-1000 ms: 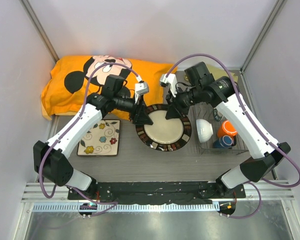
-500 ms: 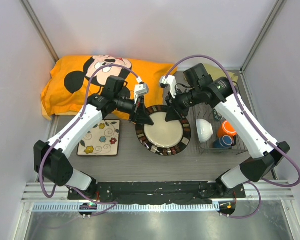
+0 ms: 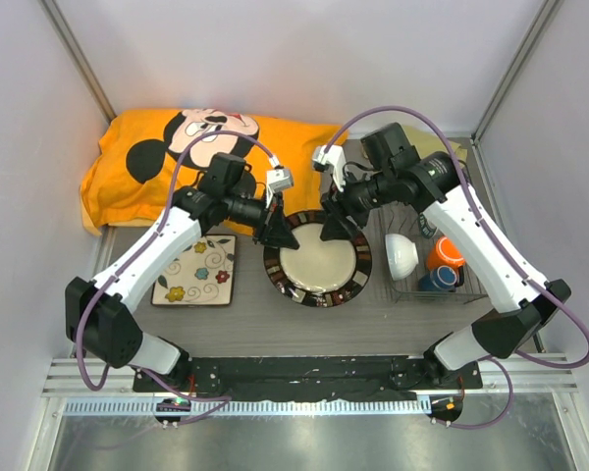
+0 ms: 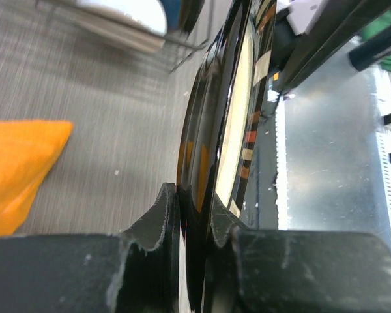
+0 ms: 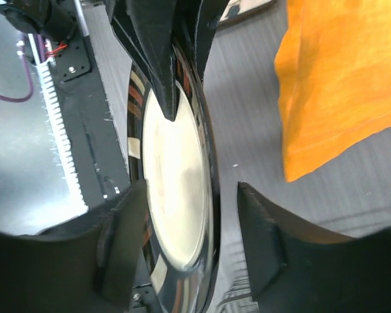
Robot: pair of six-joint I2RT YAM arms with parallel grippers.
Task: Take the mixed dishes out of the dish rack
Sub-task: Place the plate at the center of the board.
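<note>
Just left of the dish rack (image 3: 404,294), the white plate with dark patterned rim (image 3: 317,263) hangs between your two arms, out of the wires and over the table. The left gripper (image 3: 280,231) is clamped on the plate's far-left rim; its wrist view shows both fingers (image 4: 156,222) pinching the dark edge. The right gripper (image 3: 334,224), on the rack side of that same far rim, stands released: its wrist view shows the jaws parted with the rim (image 5: 176,189) running between them and a gap on the outer side.

From both tools the plate spreads toward the arm bases, so only the left arm carries it. Whether its near edge touches the table cannot be told.

Your next move likely turns on the right jaws straddling the rim: draw them straight back off the edge, toward the rack, before the left arm swings the plate away from it.

Well left of the rack lies the square cream floral plate (image 3: 196,270), unloaded, and it limits the set-down space. Far left and behind sits an orange cartoon cushion (image 3: 147,172). Inside the rack wait the white bowl (image 3: 401,255), the orange mug (image 3: 446,255) and the small dark-blue cup (image 3: 438,280), all nearer the right arm.
</note>
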